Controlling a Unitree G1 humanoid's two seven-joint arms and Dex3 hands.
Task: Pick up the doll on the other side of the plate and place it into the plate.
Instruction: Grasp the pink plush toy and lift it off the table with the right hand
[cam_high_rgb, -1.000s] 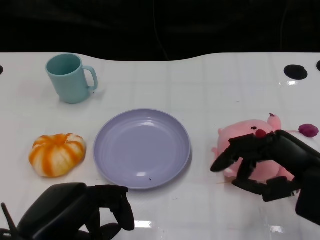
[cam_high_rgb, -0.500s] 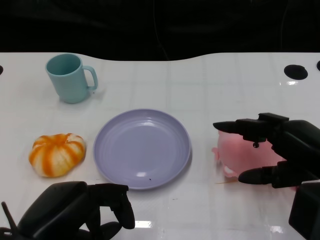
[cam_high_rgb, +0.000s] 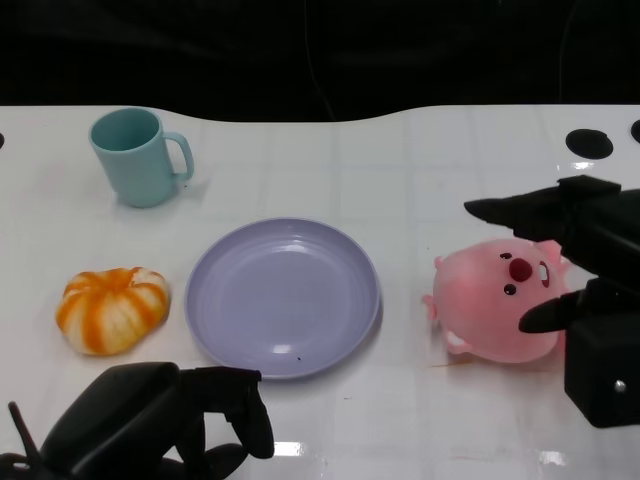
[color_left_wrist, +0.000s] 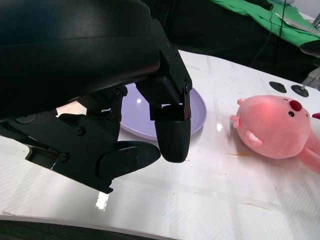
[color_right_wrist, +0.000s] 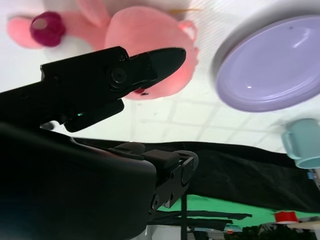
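The pink doll (cam_high_rgb: 499, 300) lies on the white tabletop (cam_high_rgb: 420, 170) at three o'clock from the purple plate (cam_high_rgb: 283, 296), just beside its rim. Its long axis runs left-right, head toward the plate, face upward. The right hand (cam_high_rgb: 580, 265) hovers above it, fingers (cam_high_rgb: 505, 209) spread wide, holding nothing. The left hand (cam_high_rgb: 150, 420), at the near edge, has its fingers curled in, empty.

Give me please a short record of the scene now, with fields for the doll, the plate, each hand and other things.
doll: pink plush doll lying on table, right of plate, not held
plate: purple plate, nothing in it
right hand: right hand open, fingers spread above doll
left hand: left hand curled, holding nothing
other things: teal mug; orange pumpkin toy
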